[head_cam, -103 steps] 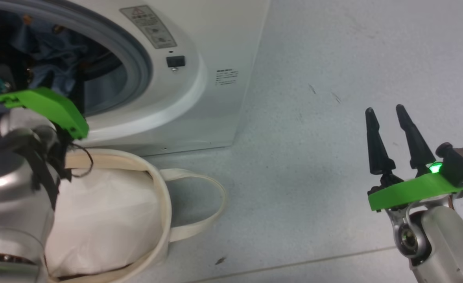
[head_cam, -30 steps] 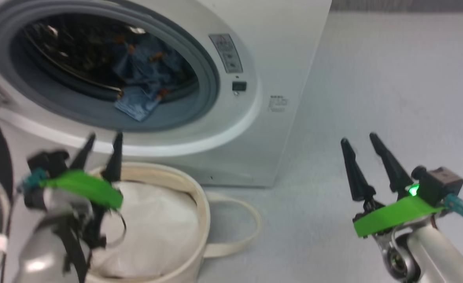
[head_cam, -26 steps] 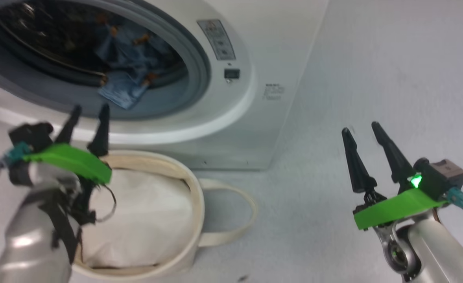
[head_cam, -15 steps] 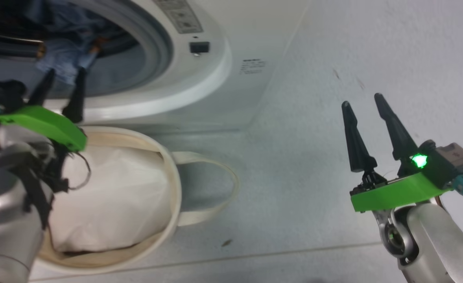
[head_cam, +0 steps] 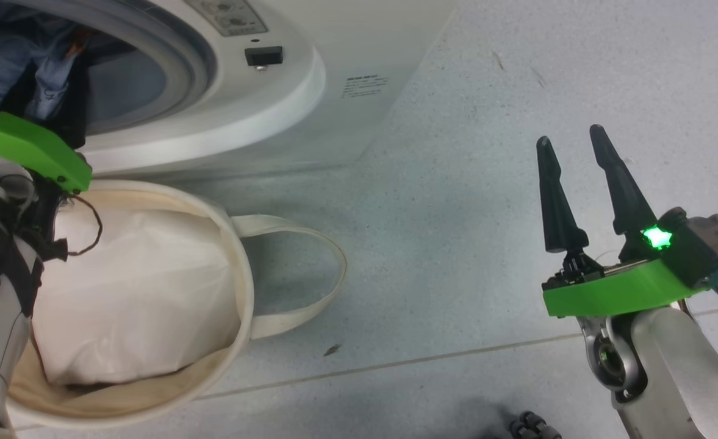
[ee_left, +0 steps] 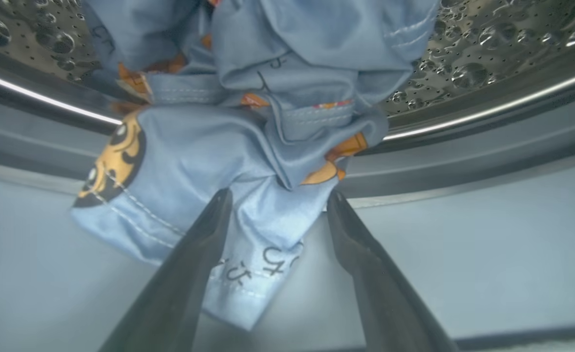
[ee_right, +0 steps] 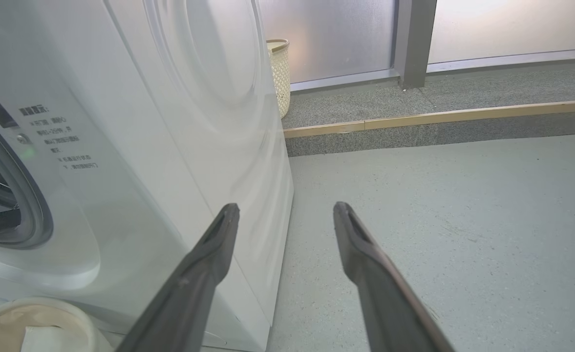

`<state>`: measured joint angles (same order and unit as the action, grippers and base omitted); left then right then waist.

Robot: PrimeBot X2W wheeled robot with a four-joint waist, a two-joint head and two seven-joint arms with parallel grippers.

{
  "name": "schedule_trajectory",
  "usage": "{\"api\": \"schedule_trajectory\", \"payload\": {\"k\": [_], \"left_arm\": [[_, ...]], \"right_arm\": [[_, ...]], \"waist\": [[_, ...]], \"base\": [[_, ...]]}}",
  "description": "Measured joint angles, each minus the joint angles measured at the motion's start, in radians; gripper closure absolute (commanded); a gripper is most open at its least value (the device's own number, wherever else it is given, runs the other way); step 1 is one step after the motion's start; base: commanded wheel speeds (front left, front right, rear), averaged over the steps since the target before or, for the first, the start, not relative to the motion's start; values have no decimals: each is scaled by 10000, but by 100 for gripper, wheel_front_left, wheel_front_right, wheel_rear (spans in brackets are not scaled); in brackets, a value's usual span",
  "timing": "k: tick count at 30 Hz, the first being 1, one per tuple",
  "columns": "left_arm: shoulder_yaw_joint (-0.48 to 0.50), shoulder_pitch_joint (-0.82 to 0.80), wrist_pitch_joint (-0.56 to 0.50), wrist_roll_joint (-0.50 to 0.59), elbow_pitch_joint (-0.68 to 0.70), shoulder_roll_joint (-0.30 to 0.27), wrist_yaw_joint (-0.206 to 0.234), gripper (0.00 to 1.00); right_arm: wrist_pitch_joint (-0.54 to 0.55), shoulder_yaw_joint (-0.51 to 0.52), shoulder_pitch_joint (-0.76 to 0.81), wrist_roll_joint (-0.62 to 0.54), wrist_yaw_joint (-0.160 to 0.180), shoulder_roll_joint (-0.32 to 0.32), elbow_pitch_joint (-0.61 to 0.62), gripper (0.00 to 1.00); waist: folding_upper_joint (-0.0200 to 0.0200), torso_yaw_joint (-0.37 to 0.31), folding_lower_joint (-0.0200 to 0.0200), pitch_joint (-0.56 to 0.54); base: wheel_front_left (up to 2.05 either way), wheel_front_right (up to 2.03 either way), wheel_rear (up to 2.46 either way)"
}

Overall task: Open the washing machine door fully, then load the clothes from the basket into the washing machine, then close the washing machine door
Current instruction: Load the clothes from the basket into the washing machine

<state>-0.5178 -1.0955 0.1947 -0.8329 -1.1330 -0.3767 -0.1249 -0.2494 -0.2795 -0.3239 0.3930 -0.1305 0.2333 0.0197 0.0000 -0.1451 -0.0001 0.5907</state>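
Fingers of the left gripper (ee_left: 278,195) stand wide apart, gripping nothing. They straddle a flap of the clothes (ee_left: 267,146) that spills from the drum (ee_left: 463,58) over the grey ring (ee_left: 463,164). They are probably placed to push it in, since it would foul the door. Below, the basket (head_cam: 246,292) holds a white cloth (head_cam: 139,292). The right gripper (head_cam: 569,137) idles open over the floor (head_cam: 456,244) beside the machine (head_cam: 346,36).

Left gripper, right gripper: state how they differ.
The left gripper is at the washing machine's mouth; the right gripper hangs over the floor beside it. The left gripper's fingers flank a hanging end of the clothes; the right gripper's have nothing between them. Both are open, gripping nothing.
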Motion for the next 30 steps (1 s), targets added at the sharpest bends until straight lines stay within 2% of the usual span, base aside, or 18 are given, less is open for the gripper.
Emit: {"api": "schedule_trajectory", "payload": {"k": [9,10,11,12,13,18,23,30], "left_arm": [[-562,-83,-257,-232,-861,278,-79,0],[-612,-83,-259,-219,-982,313,-79,11],[-637,-82,-263,-221,-1062,339,-79,71],[-665,-82,-270,-219,-1158,339,-73,88],[-706,-82,-272,-215,-1267,328,-69,100],[-836,-87,-155,-104,-1482,291,36,100],[-859,-170,376,151,-1555,263,368,100],[-855,-704,539,401,-1317,278,364,100]], "right_arm": [[0,2,1,-25,0,8,-2,0],[0,-2,1,-25,0,12,-13,0],[0,-17,1,-21,0,13,-31,0],[0,-33,1,8,0,15,-46,0],[0,-50,1,38,0,19,-65,0],[0,-171,0,92,0,79,-174,0],[0,-105,0,136,0,90,-207,0],[0,-138,-1,136,0,73,-207,0]], "waist": [[0,190,0,-380],[0,219,0,-431],[0,243,0,-481],[0,261,0,-527],[0,270,-1,-566],[0,228,0,-654],[0,205,0,-683],[0,154,0,-686]], "base": [[0,0,0],[0,0,0],[0,0,0],[0,0,0],[0,0,0],[0,0,0],[0,0,0],[0,0,0]]}}
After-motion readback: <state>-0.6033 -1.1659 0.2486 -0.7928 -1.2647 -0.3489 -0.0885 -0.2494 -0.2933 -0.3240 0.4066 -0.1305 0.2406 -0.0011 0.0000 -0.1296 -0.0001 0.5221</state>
